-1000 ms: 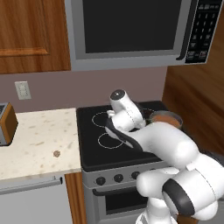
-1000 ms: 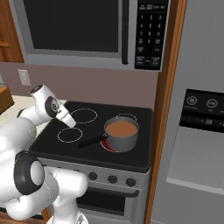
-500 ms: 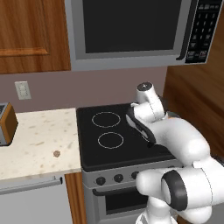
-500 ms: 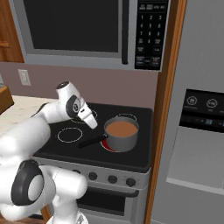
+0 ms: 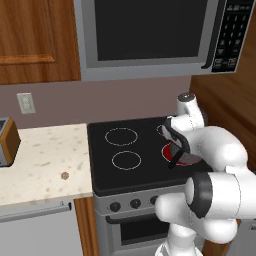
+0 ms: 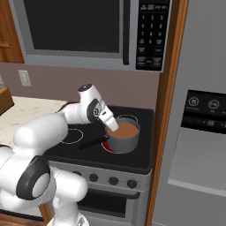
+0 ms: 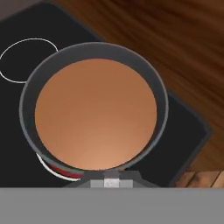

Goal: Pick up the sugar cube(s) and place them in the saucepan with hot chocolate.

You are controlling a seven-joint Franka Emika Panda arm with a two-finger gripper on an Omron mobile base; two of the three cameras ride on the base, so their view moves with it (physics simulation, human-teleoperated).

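- While the hand (image 6: 115, 128) hangs over the near rim of the saucepan (image 6: 123, 137) in the right base view, the left base view has the white arm in front of the pot, so just a bit of its rim and the red burner (image 5: 168, 150) peek out.
- From the hand view, you look right down into the saucepan (image 7: 26, 109). It is full of smooth brown hot chocolate (image 7: 95, 113), with nothing floating on top.
- That view also shows a red glow under the pot's edge and one white burner ring (image 7: 27, 60) beside it on the black stove (image 7: 183, 131).
- On the right base view, the pot's black handle (image 6: 93, 141) sticks out toward the arm.
- Over on the left base view, one sugar cube (image 5: 64, 175) sits on the table (image 5: 35, 160), well apart from the stove, and a toaster (image 5: 7, 141) stands at the far left edge.
- Its fingers are clenched tight. I cannot tell if a tiny cube is pinched between them.
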